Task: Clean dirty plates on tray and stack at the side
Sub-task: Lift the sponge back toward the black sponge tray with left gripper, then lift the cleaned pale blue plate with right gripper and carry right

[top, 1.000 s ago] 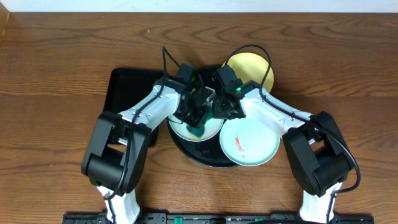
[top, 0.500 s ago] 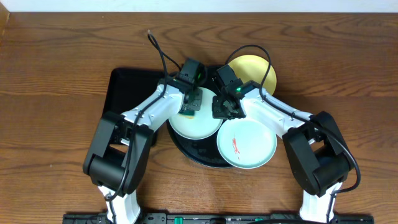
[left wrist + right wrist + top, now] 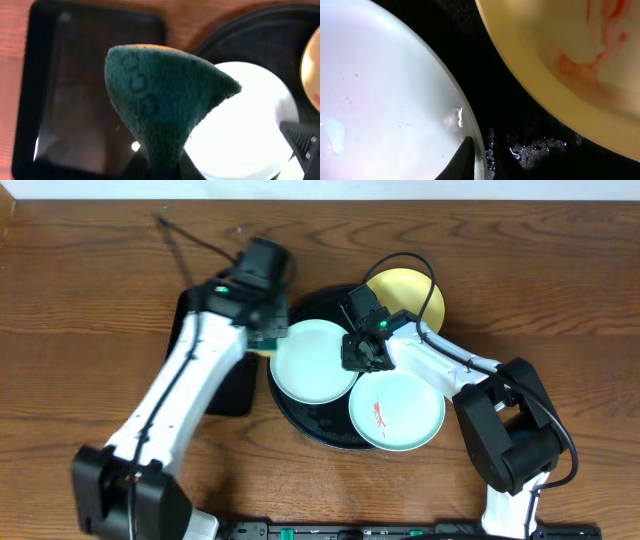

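Observation:
A clean pale mint plate (image 3: 312, 362) lies on the left of the round black tray (image 3: 300, 417). A second mint plate (image 3: 398, 409) with a thin red smear lies at the tray's front right. The yellow plate (image 3: 408, 293), smeared red, sits at the tray's back right. My right gripper (image 3: 362, 352) is shut on the clean plate's right rim; the right wrist view shows one finger (image 3: 467, 156) inside that plate (image 3: 380, 100), next to the yellow plate (image 3: 580, 55). My left gripper (image 3: 267, 333) is raised left of the plate, shut on a green sponge (image 3: 160, 95).
A smaller rectangular black tray (image 3: 198, 320) lies left of the round tray, partly under my left arm; it also shows in the left wrist view (image 3: 70, 100). Brown wooden tabletop (image 3: 90, 300) surrounds both trays. A cable loops above my right wrist (image 3: 400, 260).
My left gripper has lifted off the mint plate and swung back and to the left with the sponge, over the rectangular tray's edge. The right gripper has stayed on the plate's rim.

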`<state>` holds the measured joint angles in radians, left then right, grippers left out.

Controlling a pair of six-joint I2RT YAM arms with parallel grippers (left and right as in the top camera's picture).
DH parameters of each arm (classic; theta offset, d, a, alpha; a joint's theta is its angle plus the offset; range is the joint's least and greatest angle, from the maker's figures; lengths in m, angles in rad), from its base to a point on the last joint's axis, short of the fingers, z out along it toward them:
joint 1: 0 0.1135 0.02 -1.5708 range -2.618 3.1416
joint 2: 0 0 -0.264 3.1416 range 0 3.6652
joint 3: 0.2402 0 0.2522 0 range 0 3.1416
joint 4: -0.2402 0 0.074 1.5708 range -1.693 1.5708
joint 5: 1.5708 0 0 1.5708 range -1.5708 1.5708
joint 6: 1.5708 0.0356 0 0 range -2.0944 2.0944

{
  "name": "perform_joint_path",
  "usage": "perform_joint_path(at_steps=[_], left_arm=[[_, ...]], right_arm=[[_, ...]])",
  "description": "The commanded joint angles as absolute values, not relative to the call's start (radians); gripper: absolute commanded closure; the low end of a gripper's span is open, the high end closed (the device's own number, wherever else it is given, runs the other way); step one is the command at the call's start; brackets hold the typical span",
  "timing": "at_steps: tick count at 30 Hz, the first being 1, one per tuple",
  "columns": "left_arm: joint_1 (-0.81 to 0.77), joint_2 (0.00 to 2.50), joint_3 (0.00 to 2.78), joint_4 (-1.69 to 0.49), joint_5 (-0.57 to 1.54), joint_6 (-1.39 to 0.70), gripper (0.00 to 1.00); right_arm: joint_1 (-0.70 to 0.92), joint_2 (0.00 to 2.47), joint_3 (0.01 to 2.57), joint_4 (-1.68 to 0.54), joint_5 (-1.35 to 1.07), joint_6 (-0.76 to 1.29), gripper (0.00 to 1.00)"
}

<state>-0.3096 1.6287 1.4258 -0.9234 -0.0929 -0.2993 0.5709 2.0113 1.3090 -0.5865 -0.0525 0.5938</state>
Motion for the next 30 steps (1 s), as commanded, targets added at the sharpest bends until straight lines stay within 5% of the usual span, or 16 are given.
perform_joint_path(at_steps=[1, 16, 30], left_arm=[[-0.200, 1.632, 1.437, -0.989, 0.023, -0.308, 0.93], [-0.009, 1.636, 1.429, -1.016, 0.015, -0.263, 0.93], [-0.010, 1.637, 1.409, -1.008, 0.015, -0.263, 0.92]], right_arm=[[0.578, 2.047, 1.308, -0.575, -0.069, 0.598, 0.99], [0.574, 1.999, 1.422, -0.691, -0.091, 0.481, 0.99], [0.606, 1.950, 1.709, -1.009, 0.261, 0.428, 0.99]])
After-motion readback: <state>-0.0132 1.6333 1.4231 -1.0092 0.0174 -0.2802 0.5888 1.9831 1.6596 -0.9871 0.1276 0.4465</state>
